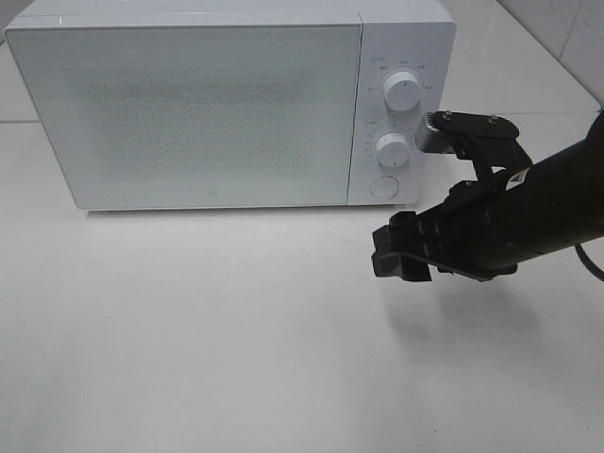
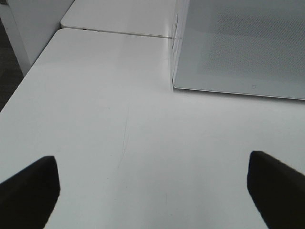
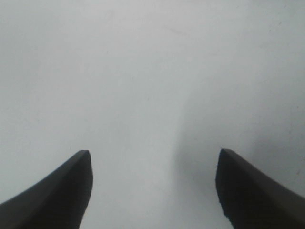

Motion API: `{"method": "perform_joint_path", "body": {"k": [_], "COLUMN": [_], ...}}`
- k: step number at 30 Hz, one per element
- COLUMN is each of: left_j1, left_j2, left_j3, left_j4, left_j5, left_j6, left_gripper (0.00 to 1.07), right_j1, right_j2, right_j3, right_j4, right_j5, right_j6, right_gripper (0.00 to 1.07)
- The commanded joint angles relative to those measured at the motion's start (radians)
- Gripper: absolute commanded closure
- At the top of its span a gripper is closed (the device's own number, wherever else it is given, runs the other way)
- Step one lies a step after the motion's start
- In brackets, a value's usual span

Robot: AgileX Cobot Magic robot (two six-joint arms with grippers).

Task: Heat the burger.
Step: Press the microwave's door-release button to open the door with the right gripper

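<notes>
The burger is out of view in every frame. A white microwave [image 1: 189, 104] stands at the back of the table with its frosted door closed; its front corner also shows in the left wrist view [image 2: 238, 43]. My right gripper [image 1: 412, 193] hovers open just in front of the microwave's control panel. In the right wrist view the gripper [image 3: 155, 186] has only bare white table between its fingers. The left gripper [image 2: 152, 191] is wide open over the table, to the left of the microwave, holding nothing. It does not appear in the exterior high view.
The control panel carries two white knobs [image 1: 404, 92] [image 1: 393, 147] and a round button [image 1: 383, 186] below them. The white table [image 1: 236, 330] stretches in front of the microwave. A seam to a second tabletop [image 2: 119, 19] lies beyond the microwave's left side.
</notes>
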Motion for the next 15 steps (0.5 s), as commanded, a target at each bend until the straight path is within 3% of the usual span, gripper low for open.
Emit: {"method": "perform_joint_path", "body": {"k": [1,8,15], "left_j1": [0.004,0.004,0.004], "left_j2": [-0.020,-0.020,-0.020], "left_j3": [0.005,0.005,0.005], "left_j4": [-0.004,-0.004,-0.004], "left_j5": [-0.005,-0.005,-0.005], "left_j6": [-0.002,-0.002,-0.002], "left_gripper": [0.06,0.06,0.06], "right_j1": [-0.015,-0.015,-0.015], "right_j2": [-0.088,-0.273,-0.456], "right_j3": [-0.007,-0.007,-0.007], "right_j4": [-0.116,-0.291,-0.352], "right_j5": [0.173,0.343,0.514], "right_j6": [0.003,0.132,0.157], "right_gripper": [0.38,0.38,0.38]}}
